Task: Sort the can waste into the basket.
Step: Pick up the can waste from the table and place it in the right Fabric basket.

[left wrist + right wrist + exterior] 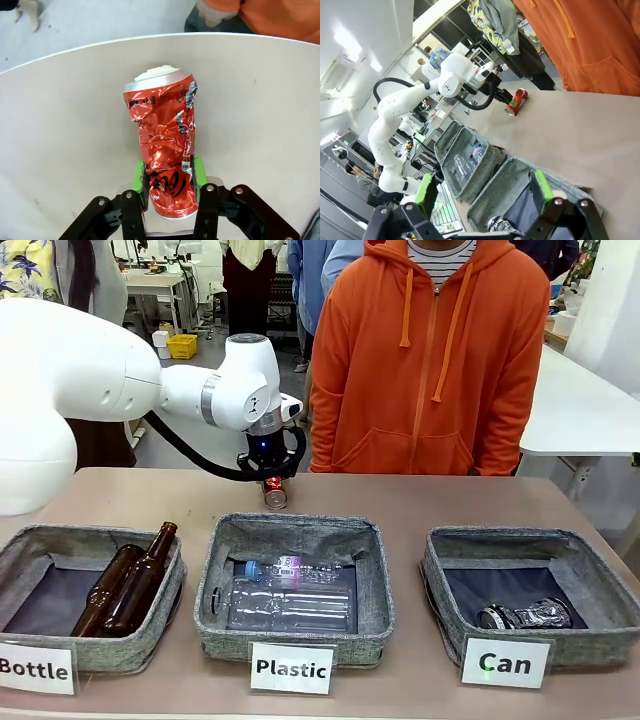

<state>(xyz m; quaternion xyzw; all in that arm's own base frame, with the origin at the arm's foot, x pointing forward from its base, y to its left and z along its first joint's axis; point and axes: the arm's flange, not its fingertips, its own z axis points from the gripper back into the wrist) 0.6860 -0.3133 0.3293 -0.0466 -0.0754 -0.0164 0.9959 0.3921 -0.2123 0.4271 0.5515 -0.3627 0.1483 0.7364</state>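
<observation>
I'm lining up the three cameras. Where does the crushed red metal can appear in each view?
Front view: crushed red metal can, upper centre, beyond the Plastic basket.
Left wrist view: centre, clamped by the left gripper.
Right wrist view: upper middle.
Shared landmark: the tan table.

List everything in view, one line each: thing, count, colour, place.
red can: 1, red with silver top, lying on the table's far side, clamped in the left gripper
dark can: 1, dark and silver, inside the Can basket
Plastic basket: 1, grey, middle, holds clear bottles
Bottle basket: 1, grey, left, holds 2 brown bottles
table: 1, beige
person: 1, orange hoodie, far side
left gripper: shut on red can
right gripper: open, beside the Can basket
</observation>
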